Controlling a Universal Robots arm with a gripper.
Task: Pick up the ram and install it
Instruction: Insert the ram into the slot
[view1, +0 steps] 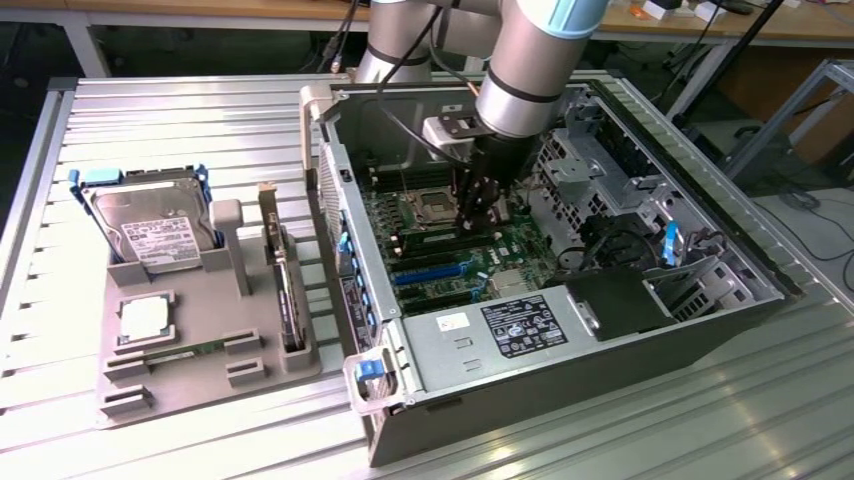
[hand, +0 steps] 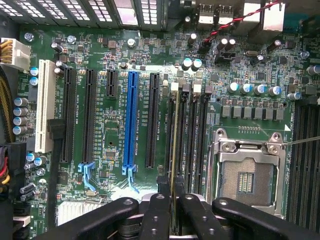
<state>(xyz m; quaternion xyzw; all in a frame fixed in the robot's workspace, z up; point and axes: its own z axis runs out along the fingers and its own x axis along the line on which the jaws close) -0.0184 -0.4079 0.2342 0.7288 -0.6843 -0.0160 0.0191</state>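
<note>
clamping ram (hand: 175, 145) edge-on, fingers (hand: 159, 212) clenched on it, at memory slots (hand: 193, 145) beside processor socket (hand: 247, 177).

The hand (hand: 175, 212) clamps the ram (hand: 175, 142) edge-on over the motherboard (hand: 116, 155), beside the processor socket (hand: 248, 177).

The thin ram (hand: 175, 145) stands on edge on the green motherboard (hand: 120, 75), clamped in the hand (hand: 174, 199).
</note>
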